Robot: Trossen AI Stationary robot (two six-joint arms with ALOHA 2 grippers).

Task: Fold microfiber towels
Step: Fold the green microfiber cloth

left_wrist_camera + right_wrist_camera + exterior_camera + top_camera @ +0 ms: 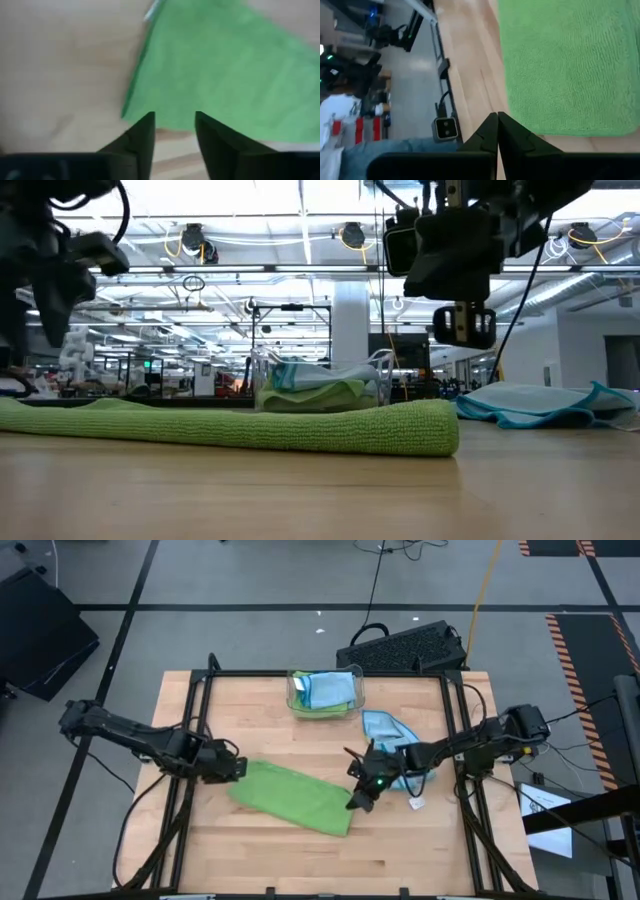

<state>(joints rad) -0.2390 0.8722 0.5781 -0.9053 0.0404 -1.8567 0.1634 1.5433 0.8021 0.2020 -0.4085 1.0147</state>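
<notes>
Lying folded on the bench (400,860): 1 green towel (292,797).
Left tool (238,768), fingers apart, sits at its left end; right tool (358,802), fingers together, at its right.

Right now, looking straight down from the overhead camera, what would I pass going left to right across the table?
Left gripper → folded green towel → right gripper → crumpled blue towel, lying open on the wood.
</notes>
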